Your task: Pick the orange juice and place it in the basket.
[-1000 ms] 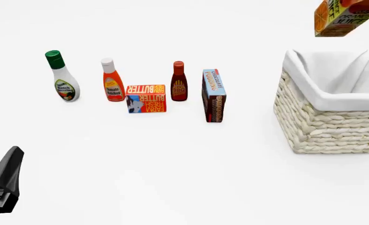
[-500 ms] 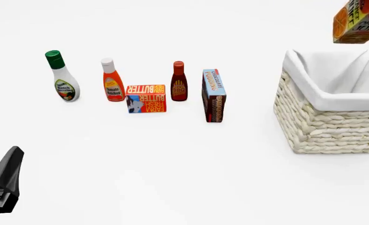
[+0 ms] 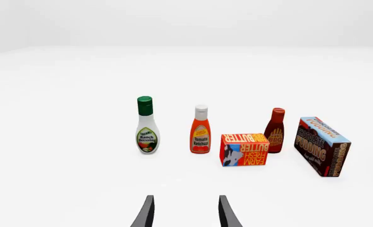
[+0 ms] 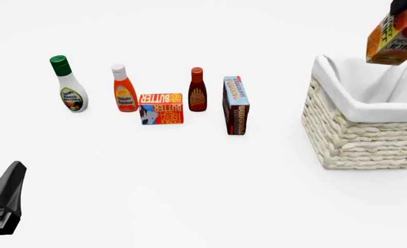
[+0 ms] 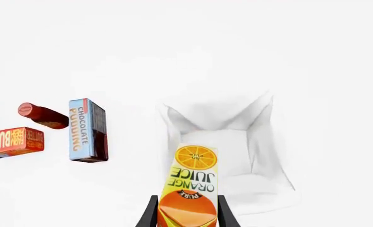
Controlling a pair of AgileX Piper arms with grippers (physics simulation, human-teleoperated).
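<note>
The juice (image 4: pixel 394 42), a glossy printed carton of rectangular section with orange and yellow panels, is held in the air at the upper right of the front view, tilted, above the basket (image 4: pixel 358 142) and clear of its rim. In the right wrist view the carton (image 5: pixel 190 187) is seen clamped between the two dark fingers of the right gripper (image 5: pixel 186 215), its orange-slice picture and lettering facing the camera, with the basket's opening (image 5: pixel 271 142) lying beyond it. The basket is square, woven of thick cream wicker in coarse horizontal bands, and is lined with smooth white cloth folded over the rim and rising to soft peaks at the corners. The left gripper (image 3: pixel 185 213) is seen in its wrist view with two slim black fingers parted and nothing between them; in the front view only a dark angular part of the left arm (image 4: pixel 3 204) is shown at the lower left. On the plain white desk (image 4: pixel 203 196), well apart from the basket, a row of groceries is set: a ranch bottle (image 4: pixel 68 85) with a green cap, a ketchup bottle (image 4: pixel 124 89) with a white cap, a flat butter box (image 4: pixel 161 108), a dark BBQ bottle (image 4: pixel 197 90), and a pudding box (image 4: pixel 236 105) standing on edge nearest the basket.
</note>
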